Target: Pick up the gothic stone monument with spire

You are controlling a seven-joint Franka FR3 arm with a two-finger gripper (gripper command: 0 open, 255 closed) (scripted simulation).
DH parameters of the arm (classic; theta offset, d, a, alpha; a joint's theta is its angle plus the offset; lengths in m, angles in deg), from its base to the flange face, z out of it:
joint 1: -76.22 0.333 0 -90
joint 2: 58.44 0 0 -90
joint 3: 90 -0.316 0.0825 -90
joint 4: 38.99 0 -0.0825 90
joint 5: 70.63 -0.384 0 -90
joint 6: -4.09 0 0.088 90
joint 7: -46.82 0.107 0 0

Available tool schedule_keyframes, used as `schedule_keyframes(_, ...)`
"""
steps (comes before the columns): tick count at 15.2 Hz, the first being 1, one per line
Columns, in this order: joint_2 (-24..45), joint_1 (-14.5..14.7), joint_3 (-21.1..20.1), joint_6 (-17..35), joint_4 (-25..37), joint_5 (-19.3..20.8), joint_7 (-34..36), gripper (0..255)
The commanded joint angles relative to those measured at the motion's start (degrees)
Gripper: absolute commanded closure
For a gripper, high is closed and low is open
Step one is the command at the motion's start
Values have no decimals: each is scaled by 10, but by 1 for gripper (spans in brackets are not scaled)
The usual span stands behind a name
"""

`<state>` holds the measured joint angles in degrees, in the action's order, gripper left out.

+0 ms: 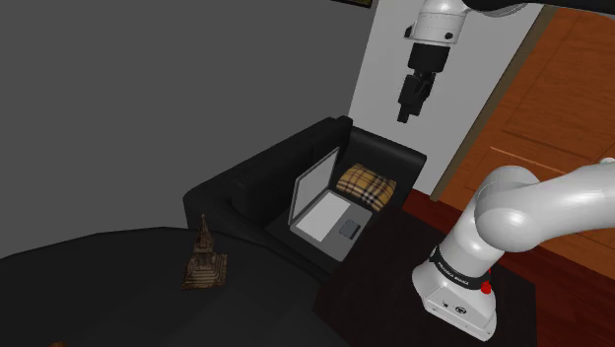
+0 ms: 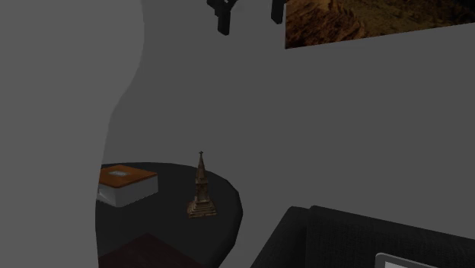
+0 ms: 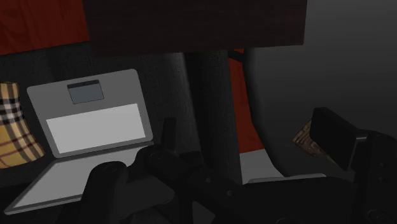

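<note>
The monument (image 1: 204, 258) is a small brown stone model with a stepped base and a thin spire. It stands upright on a dark round table (image 1: 118, 286). In the second exterior view the monument (image 2: 201, 192) stands near the table's edge (image 2: 228, 205). My gripper (image 1: 407, 110) hangs high above the sofa, well off to the shoulder view's right of the monument, pointing down. Its black fingers (image 2: 224, 23) show at the top of the second exterior view. In the wrist view the gripper (image 3: 251, 135) is open and holds nothing. A bit of the monument (image 3: 304, 137) peeks past one finger.
A black sofa (image 1: 256, 182) sits between table and stand, holding an open grey laptop (image 1: 330, 212) and a plaid cushion (image 1: 367, 184). An orange-topped box (image 2: 127, 183) lies on the table beside the monument. A painting (image 2: 365, 19) hangs on the grey wall.
</note>
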<state>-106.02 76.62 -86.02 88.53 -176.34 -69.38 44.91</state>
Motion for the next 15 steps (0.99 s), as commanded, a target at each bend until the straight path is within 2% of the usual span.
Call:
schedule_keyframes(1, 0, 0, 0, 0, 0, 0, 0, 0)
schedule_keyframes(8, 119, 39, -28, 111, 2, -15, -16, 0)
schedule_keyframes(15, 253, 72, -58, 206, 35, -22, -31, 0)
